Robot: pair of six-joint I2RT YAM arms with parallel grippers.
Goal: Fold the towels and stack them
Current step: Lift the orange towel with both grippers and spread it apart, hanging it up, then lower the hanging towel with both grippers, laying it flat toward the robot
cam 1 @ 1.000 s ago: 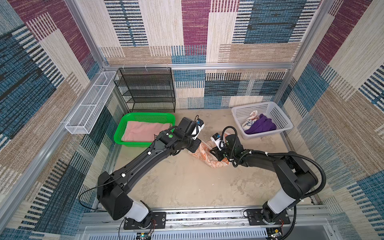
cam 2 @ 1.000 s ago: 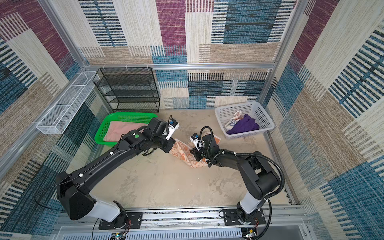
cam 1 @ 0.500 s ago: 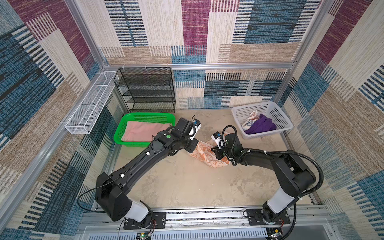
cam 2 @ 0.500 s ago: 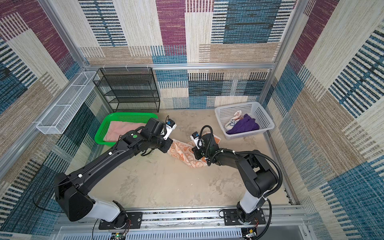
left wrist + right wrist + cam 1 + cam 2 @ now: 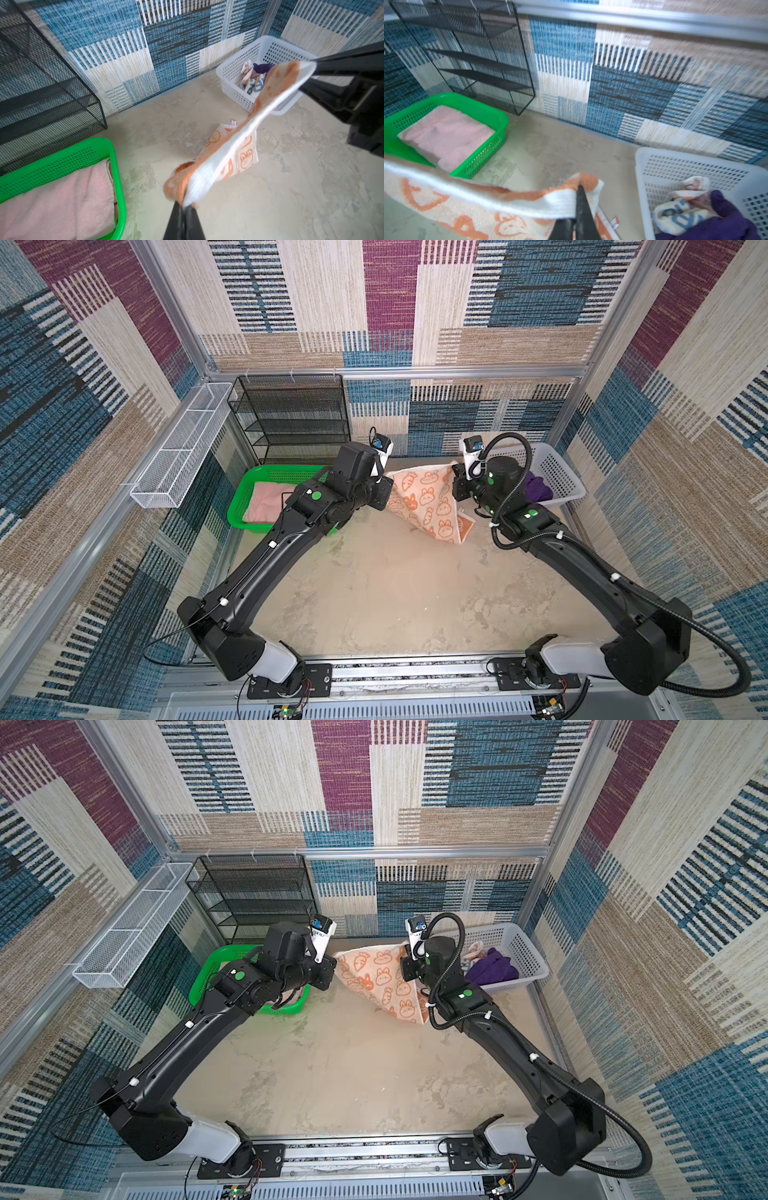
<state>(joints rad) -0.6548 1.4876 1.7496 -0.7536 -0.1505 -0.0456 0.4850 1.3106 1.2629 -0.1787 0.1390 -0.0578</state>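
Holding the orange towel (image 5: 424, 497) between my two pincers, I have it lifted over the far middle of the bench (image 5: 395, 593). My left pincer (image 5: 184, 206) is closed on one upper corner. The left wrist view shows the cloth bunched just above the two black fingers, which are held slightly apart by it. My right pincer (image 5: 574, 205) is clamped on the opposite upper corner, with one finger (image 5: 579, 191) lying over the white hem and the other under it.

In both top views the towel's top edge runs from my left pincer on the left across to my right pincer on the right, sagging a little. The rest hangs down and toward the near side, showing its white rabbit faces and carrots. Its lowest corner reaches the bench below my right pincer and seems to rest there, a small label showing beside it in the wrist views.

The pink towel (image 5: 266, 506) lies folded flat in the green basket (image 5: 286, 472), at the far left, just beside my left wrist. The purple towel (image 5: 494, 969) and the lettered towel (image 5: 679, 216) lie crumpled together in the white basket (image 5: 519, 944) at the far right, just behind my right wrist. A black mesh rack (image 5: 291, 418) stands against the far wall behind the green basket.
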